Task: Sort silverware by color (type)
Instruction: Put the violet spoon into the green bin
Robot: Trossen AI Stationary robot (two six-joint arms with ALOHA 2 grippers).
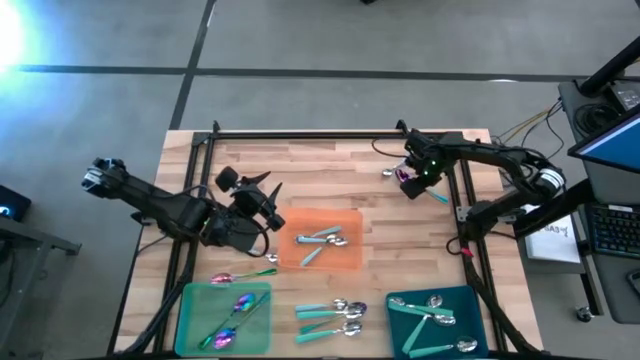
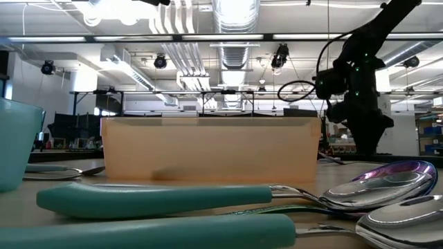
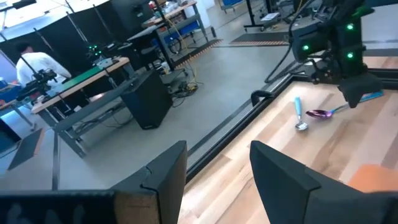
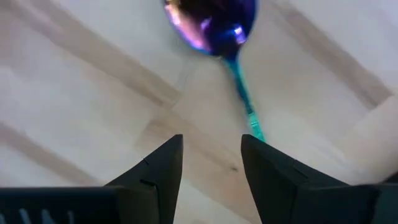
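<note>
The silverware is a set of small spoons. Some lie in the orange tray (image 1: 345, 225), some in the green tray (image 1: 190, 300), some in the teal tray (image 1: 470, 298), and several lie loose (image 1: 330, 315) on the table between the trays. At the far right lie a purple-bowled spoon (image 4: 214, 25) with a teal handle and a silver-bowled spoon (image 3: 300, 116). My right gripper (image 1: 412, 180) hovers above them, pointing down, open, with the purple spoon's handle end near one fingertip (image 4: 261, 162). My left gripper (image 1: 265, 195) is open and holds nothing, raised left of the orange tray.
A loose spoon with an iridescent bowl (image 1: 240, 274) lies just beyond the green tray. A dark frame (image 1: 300, 133) runs along the table's far edge and sides. Bare wood lies between the two grippers at the far middle. A person shows at a workbench (image 3: 34, 62) beyond the table.
</note>
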